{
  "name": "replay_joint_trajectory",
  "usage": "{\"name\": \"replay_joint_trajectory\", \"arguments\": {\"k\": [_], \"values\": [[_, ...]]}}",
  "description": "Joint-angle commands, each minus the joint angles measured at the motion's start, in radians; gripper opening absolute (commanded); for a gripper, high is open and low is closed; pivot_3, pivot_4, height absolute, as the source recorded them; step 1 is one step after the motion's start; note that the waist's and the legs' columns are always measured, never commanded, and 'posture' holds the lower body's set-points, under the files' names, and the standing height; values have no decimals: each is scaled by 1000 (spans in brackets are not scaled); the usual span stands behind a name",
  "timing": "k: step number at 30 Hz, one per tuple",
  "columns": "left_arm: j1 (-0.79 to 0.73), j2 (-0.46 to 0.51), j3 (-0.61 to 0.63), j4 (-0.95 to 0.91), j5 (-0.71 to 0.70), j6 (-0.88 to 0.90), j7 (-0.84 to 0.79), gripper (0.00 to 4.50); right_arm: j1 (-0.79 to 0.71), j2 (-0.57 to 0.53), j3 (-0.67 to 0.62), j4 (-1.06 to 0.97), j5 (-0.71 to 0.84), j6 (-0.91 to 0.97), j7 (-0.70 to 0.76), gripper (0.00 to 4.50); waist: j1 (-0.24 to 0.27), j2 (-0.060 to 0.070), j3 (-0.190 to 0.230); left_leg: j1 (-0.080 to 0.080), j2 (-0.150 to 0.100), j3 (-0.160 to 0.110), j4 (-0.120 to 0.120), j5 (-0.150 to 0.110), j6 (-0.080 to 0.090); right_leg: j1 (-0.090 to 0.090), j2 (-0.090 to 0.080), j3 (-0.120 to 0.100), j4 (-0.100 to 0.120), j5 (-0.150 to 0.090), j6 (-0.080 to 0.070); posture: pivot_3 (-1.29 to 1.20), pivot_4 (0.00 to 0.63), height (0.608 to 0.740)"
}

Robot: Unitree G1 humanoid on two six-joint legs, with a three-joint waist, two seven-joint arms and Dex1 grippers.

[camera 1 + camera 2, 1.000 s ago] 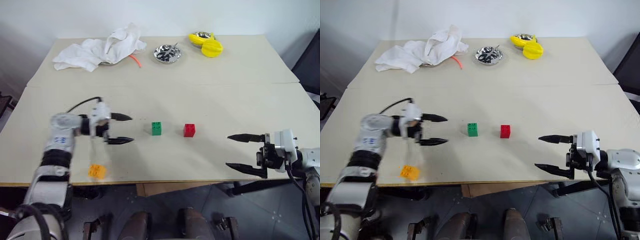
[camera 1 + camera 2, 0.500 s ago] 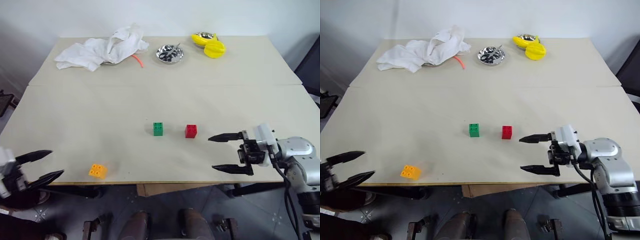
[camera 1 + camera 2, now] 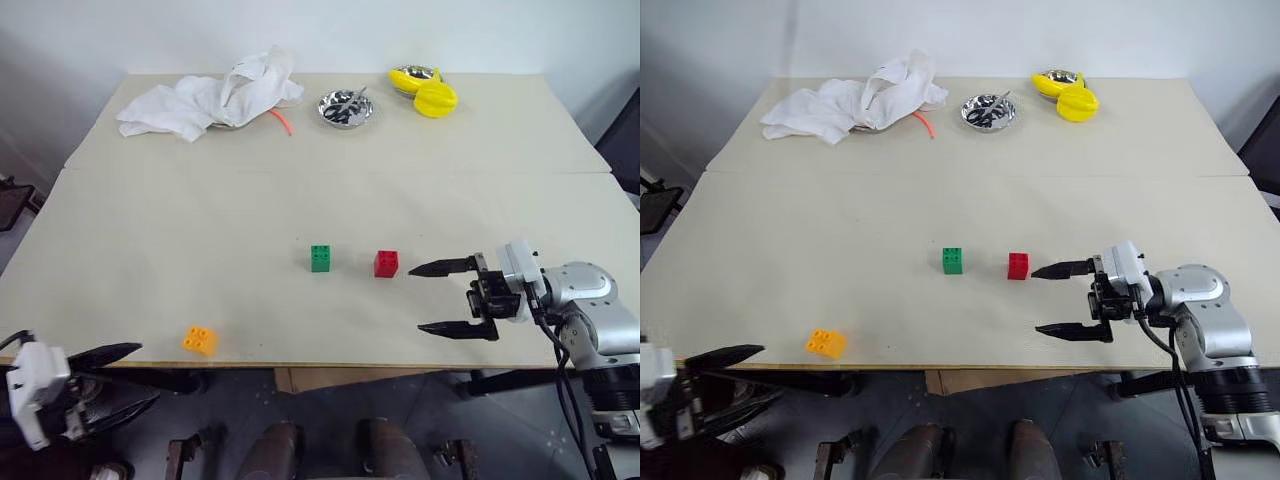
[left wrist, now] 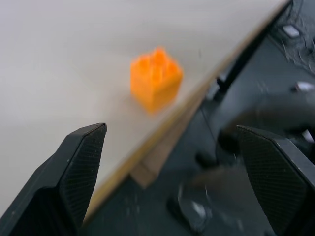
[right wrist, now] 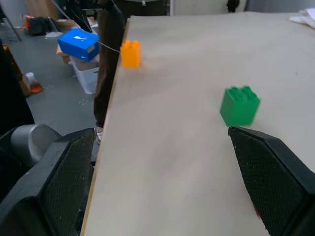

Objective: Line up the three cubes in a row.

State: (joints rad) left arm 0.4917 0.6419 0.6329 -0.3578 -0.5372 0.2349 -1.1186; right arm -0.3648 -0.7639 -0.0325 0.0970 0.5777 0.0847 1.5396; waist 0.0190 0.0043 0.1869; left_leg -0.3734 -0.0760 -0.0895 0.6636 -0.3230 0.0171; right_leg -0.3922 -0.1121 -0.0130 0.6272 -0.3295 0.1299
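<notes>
I have the 3 cubes on the table [image 3: 150, 250] in front of me, none of them held. The green cube [image 3: 320, 258] and the red cube [image 3: 386, 263] sit near each other around the middle of the table, close to level with one another, with a gap between them. The orange-yellow cube [image 3: 199, 341] is well apart from those 2, off toward my left and right at the near edge of the table; in the left wrist view it [image 4: 155, 78] sits just inside that edge. My right end effector [image 3: 448, 297] is over the table on the right, pointing left toward the red cube with its 2 black fingers spread wide; the upper fingertip [image 3: 416, 269] is just beside the red cube and I cannot tell if it touches. My left end effector [image 3: 128, 377] is below the near table edge at the left, off the table, fingers also spread wide and empty, with the orange-yellow cube beyond them. At the far side of the table I see a crumpled white cloth [image 3: 210, 95], a small metal dish [image 3: 346, 107] and a yellow lemon-shaped object [image 3: 435, 98].
</notes>
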Motion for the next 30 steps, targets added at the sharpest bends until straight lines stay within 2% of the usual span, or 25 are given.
{"name": "replay_joint_trajectory", "arguments": {"k": [1,6,12,15,23,27,30], "values": [[20,-99,-75,-187,-11,115,235,4461,26,-28,-25,-19,12,-16,66,4500,-2,0,0,0,0,0,0,0,0,0,0,0,0,0,0,0,150,740],[14,-195,-149,-296,16,266,483,4461,57,-32,-33,-38,19,-18,50,4500,1,0,0,0,1,1,0,0,-1,0,2,0,0,0,0,0,150,740],[-3,-225,-201,-317,46,326,622,4461,67,-29,-39,-50,20,-19,35,4500,5,0,0,1,1,2,1,0,0,1,2,1,0,0,0,0,150,740],[-14,-239,-232,-304,53,315,644,3871,69,-27,-42,-50,18,-23,31,4500,5,0,0,1,1,2,1,0,0,1,2,1,0,0,0,0,150,740],[-53,-226,-298,-250,79,295,644,1508,81,-28,-50,-54,16,-29,18,4500,6,0,-1,1,1,2,1,0,0,1,2,1,0,0,0,0,150,740],[-111,-152,-303,-201,64,254,540,1515,104,-36,-72,-59,16,-34,5,4500,9,0,-1,1,1,1,1,0,-1,1,2,0,0,0,0,0,150,740],[-240,-25,-317,-92,43,184,350,1515,124,-40,-92,-64,12,-35,-3,4500,8,0,-1,1,1,1,1,0,-1,1,2,0,-1,0,0,0,150,740]]}}
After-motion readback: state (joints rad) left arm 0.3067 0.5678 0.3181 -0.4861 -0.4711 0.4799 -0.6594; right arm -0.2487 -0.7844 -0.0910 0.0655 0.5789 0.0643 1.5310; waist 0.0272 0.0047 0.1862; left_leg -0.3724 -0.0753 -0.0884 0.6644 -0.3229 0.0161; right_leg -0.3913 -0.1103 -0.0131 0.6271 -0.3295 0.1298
